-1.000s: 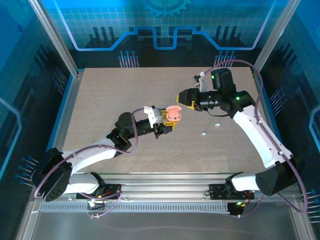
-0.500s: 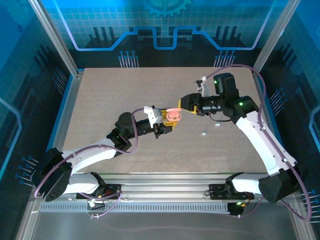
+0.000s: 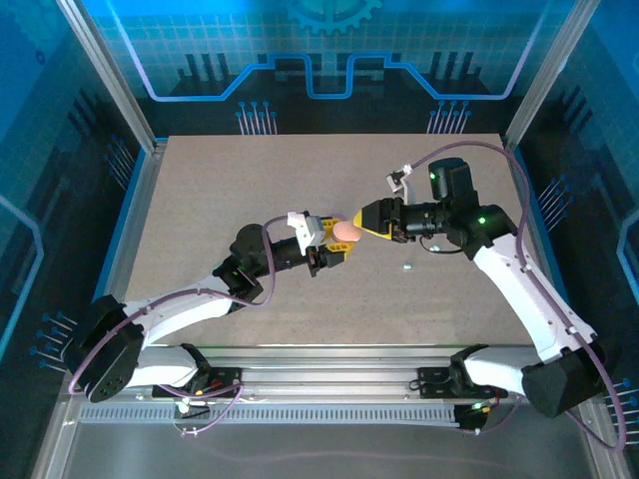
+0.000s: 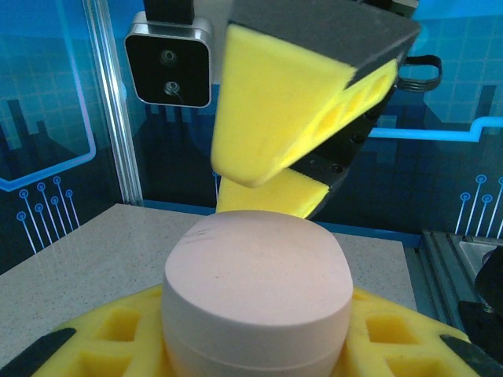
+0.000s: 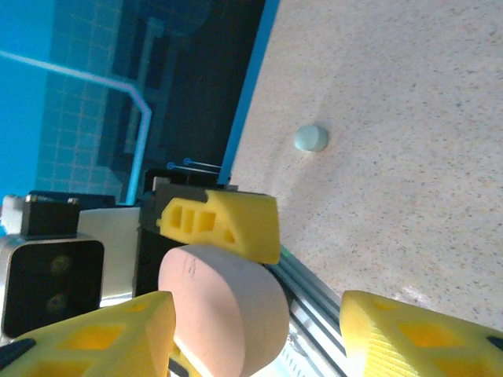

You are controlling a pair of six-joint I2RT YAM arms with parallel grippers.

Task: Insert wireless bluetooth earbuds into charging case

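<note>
Left fingers [image 5: 224,224] clamped on the pink charging case [image 4: 255,290], holding it up off the desk [image 3: 220,190]. Right fingers [image 5: 102,334] part open, straddling the top of the case; one pad looks right against it, the other stands well apart, so no grip yet as far as I can tell. Case lid looks closed, with a seam line low on the body, so I can't tell what is inside. Two pale earbuds lie loose on the desk, on the right arm's side.

Risks, as I judge them:
- right fingers closing off-centre on the rounded lid could twist or pop the case out of the left grip, and a smooth pebble shape gives little bite
- pushing down instead of pinching could shove the case through the left pads
- the yellow pads of the two arms are very near each other and could collide or jam
- the earbuds are tiny and rounded, so they would roll or flick away if nudged during a later pickup
</note>
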